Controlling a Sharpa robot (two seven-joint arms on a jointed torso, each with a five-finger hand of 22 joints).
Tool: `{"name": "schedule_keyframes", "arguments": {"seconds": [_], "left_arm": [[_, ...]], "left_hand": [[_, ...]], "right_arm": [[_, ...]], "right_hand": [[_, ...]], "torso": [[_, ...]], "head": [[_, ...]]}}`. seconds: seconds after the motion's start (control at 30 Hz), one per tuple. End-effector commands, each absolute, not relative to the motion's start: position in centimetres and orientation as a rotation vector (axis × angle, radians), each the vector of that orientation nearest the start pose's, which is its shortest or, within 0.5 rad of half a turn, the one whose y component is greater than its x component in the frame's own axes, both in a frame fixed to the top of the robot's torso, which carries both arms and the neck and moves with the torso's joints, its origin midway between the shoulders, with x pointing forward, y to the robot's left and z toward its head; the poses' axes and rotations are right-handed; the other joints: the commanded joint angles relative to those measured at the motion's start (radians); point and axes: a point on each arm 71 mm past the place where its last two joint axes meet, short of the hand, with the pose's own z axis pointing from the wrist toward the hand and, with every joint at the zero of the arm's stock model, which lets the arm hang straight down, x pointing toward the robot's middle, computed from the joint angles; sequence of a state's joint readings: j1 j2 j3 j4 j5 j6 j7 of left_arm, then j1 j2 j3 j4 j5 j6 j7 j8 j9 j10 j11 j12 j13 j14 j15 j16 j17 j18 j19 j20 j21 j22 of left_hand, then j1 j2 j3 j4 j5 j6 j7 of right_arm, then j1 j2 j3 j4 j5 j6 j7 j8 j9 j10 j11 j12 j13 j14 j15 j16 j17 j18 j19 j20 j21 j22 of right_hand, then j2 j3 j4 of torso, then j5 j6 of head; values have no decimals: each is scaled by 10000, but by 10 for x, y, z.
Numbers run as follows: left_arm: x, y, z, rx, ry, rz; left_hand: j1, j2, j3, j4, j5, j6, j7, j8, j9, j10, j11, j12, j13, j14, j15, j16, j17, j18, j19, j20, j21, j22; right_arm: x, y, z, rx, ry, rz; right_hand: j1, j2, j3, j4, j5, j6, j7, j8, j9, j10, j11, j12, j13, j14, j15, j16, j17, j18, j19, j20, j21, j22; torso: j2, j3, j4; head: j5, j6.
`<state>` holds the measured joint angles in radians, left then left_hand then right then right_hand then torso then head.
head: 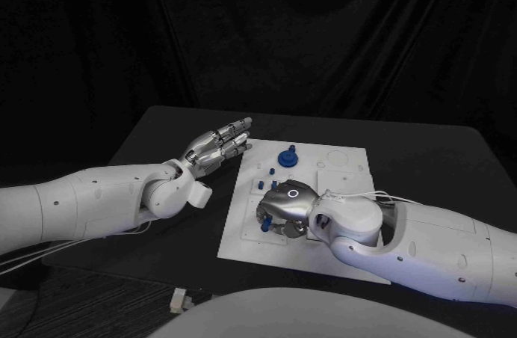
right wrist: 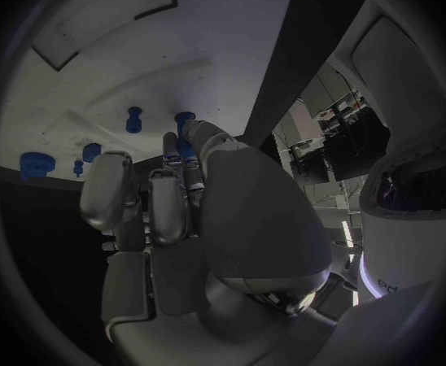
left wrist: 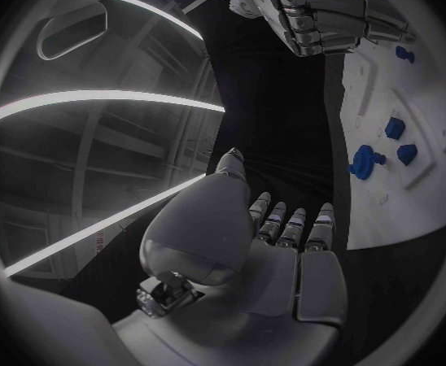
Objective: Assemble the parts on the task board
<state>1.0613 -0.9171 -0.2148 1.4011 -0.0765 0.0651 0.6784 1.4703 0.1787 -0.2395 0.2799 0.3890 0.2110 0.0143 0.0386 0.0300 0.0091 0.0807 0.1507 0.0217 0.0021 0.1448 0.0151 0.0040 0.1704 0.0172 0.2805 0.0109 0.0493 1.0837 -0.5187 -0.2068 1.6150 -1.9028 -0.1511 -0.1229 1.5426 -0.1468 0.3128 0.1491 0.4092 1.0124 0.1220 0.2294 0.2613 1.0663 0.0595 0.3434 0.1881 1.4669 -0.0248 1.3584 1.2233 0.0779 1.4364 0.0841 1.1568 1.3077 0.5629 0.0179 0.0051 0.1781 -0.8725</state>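
The white task board [head: 345, 175] lies in the middle of the black table. My right hand [head: 282, 207] is held above its near left part, fingers curled down. In the right wrist view the thumb and a finger [right wrist: 170, 189] pinch a small blue part [right wrist: 185, 124] above the board [right wrist: 111, 65]. A large blue knob [head: 288, 158] stands at the far left of the board, with small blue parts [head: 270, 183] nearer. My left hand [head: 219, 145] hovers flat by the board's far left edge, fingers straight and holding nothing; the left wrist view shows it [left wrist: 284, 244] beside the knob [left wrist: 365, 161].
Bare black table [head: 431, 158] lies to the right of the board and behind it. A small white object [head: 179, 300] sits past the table's near edge. Black curtain hangs behind the table.
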Motion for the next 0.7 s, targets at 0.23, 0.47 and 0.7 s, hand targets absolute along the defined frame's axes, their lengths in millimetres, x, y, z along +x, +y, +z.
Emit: {"name": "schedule_keyframes", "arguments": {"seconds": [0.23,0.47,0.7], "left_arm": [[436,268,-283,-10225,14549,-17976],[436,268,-283,-10241,14573,-17984],[436,269,-284,-10263,14613,-17993]], "left_hand": [[75,7,-2,-70,59,-27,40,24,-2,-21,46,27,12,12,63,34,14,82,-1,44,22,7],[82,11,0,-77,63,-40,41,21,-3,-21,54,30,12,12,69,36,14,82,1,46,22,10],[110,15,7,-103,82,-42,80,20,-2,-20,60,34,13,18,107,63,22,83,4,53,25,15]], "right_arm": [[366,-14,-274,-9228,16847,8002],[367,-15,-275,-9302,16900,7991],[368,-19,-276,-9193,16929,8003]], "right_hand": [[-304,-183,311,-62,-766,-759,-146,-462,-175,-124,-14,-14,98,123,3,-85,-91,89,-134,-31,-142,1485],[-507,-249,392,-43,-1222,-1079,-223,-639,-261,-221,-5,3,148,91,-17,-138,-174,97,-164,-51,-208,1467],[-823,-374,291,72,-2221,-1507,-425,-856,-422,-745,108,-153,147,-16,-64,-300,-402,139,-263,-82,-449,1407]], "torso": [[-3,1,1],[-6,2,-6],[0,0,-2]], "head": [[-12,-1],[5,-1],[15,-1]]}}
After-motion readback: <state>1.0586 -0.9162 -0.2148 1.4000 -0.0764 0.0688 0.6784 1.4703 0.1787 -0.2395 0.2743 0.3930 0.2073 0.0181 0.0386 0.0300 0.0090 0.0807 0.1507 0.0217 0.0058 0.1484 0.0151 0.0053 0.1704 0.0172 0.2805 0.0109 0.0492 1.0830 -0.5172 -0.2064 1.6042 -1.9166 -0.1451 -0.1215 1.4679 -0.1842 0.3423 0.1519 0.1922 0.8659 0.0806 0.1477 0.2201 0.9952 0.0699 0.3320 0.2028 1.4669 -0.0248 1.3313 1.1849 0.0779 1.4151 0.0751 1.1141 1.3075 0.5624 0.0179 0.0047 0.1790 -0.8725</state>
